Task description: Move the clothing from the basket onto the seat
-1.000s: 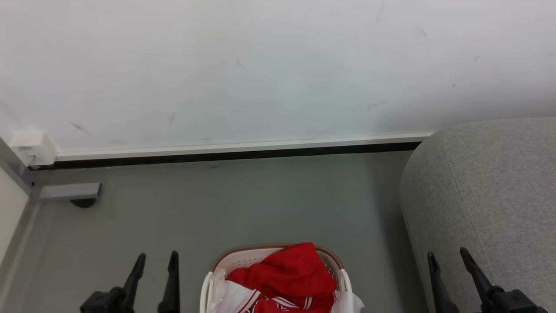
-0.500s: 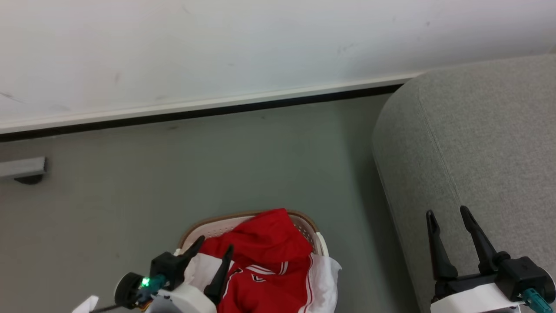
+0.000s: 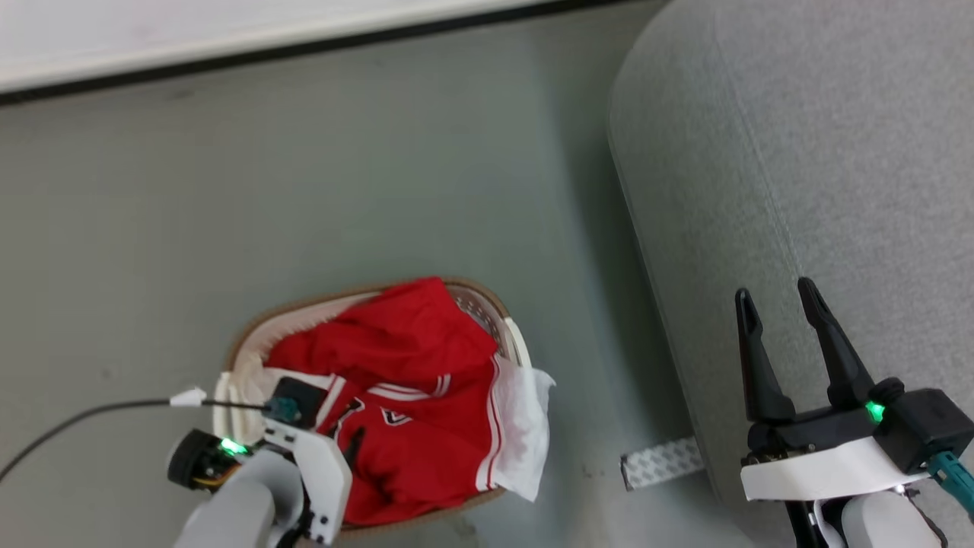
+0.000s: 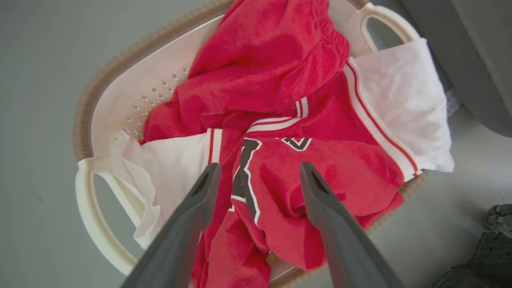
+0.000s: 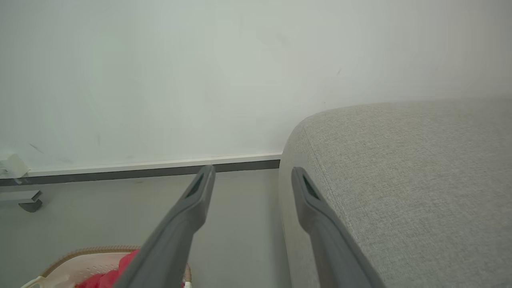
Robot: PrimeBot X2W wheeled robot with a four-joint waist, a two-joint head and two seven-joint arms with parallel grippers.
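Observation:
The cream basket [image 3: 245, 340] with a brown rim stands on the floor, left of the grey seat [image 3: 837, 152]. It is heaped with the red clothing [image 3: 403, 342]. The shorts [image 4: 276, 52] lie on top at the far end. The lettered jersey [image 4: 320, 160] with striped trim fills the near end, and its white parts hang over the rim. My left gripper [image 4: 260, 168] hangs open just above the jersey, with its fingers either side of the lettering and nothing held. My right gripper [image 3: 775, 293] stands open and empty over the seat's front edge [image 5: 304, 208].
Grey floor [image 3: 304, 190] runs back to a white wall with a dark baseboard [image 3: 228, 53]. A patterned strip [image 3: 660, 462] lies on the floor at the foot of the seat. A black cable [image 3: 76, 418] trails left from my left wrist. A metal foot [image 5: 24, 200] stands far left.
The head camera has tilted down, so the whole scene has shifted. My left arm has swung in from the basket's left side over the jersey. The right gripper stays open.

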